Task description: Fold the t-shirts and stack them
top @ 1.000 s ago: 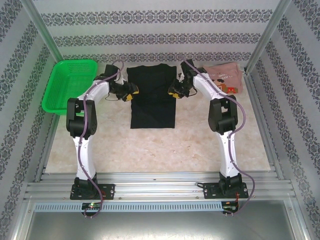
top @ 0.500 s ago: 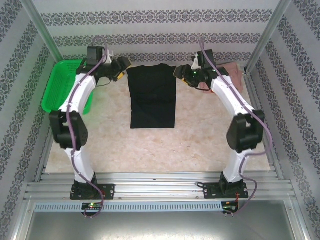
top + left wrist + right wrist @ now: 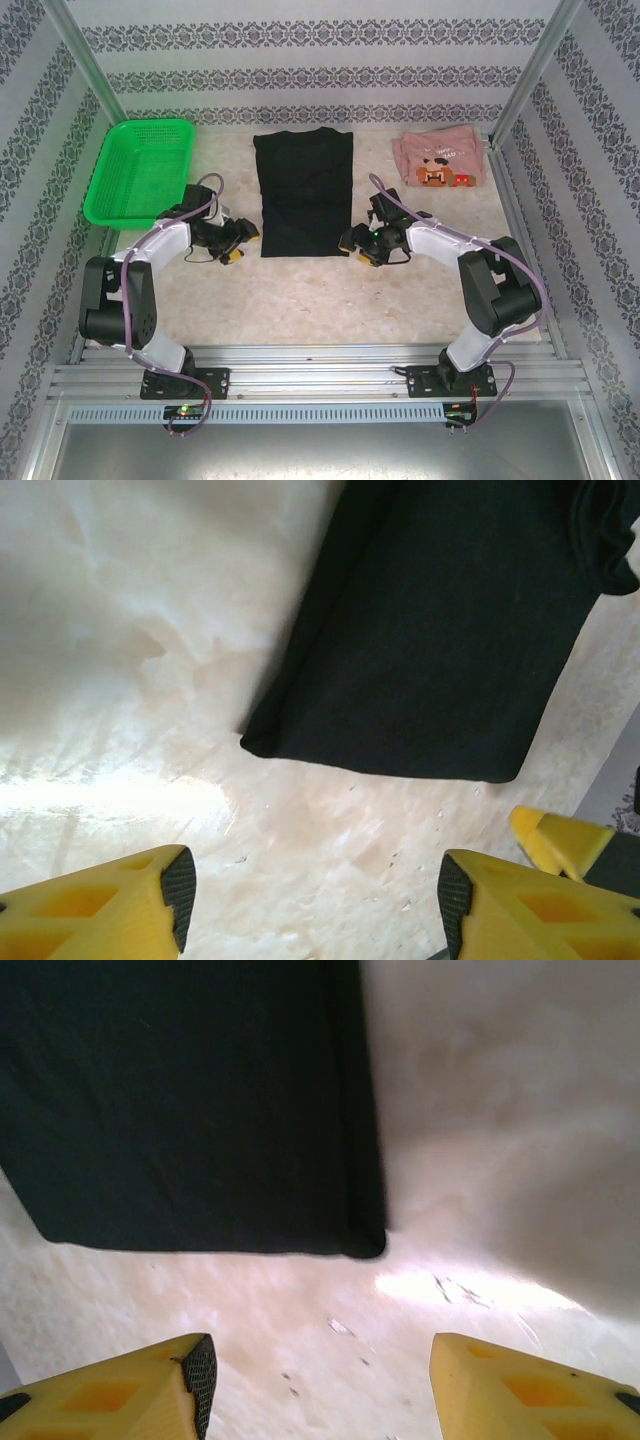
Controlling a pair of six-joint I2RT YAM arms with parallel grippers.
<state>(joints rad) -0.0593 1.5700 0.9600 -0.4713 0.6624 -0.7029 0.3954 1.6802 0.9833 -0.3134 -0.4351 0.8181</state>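
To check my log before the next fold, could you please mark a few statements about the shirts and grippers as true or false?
1. The black t-shirt lies flat on the table. True.
2. The pink t-shirt is stacked on it. False: it lies apart, at the far right.
3. The left gripper is shut on cloth. False: it is open, holding nothing.
4. The right gripper is open. True.

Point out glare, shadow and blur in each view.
Left wrist: a white glare patch on the table, the black t-shirt nearly featureless, the left pincer slightly soft-edged. Right wrist: glare beside the t-shirt's corner, grey shadow over the table at upper right. Top external: even light, sharp.
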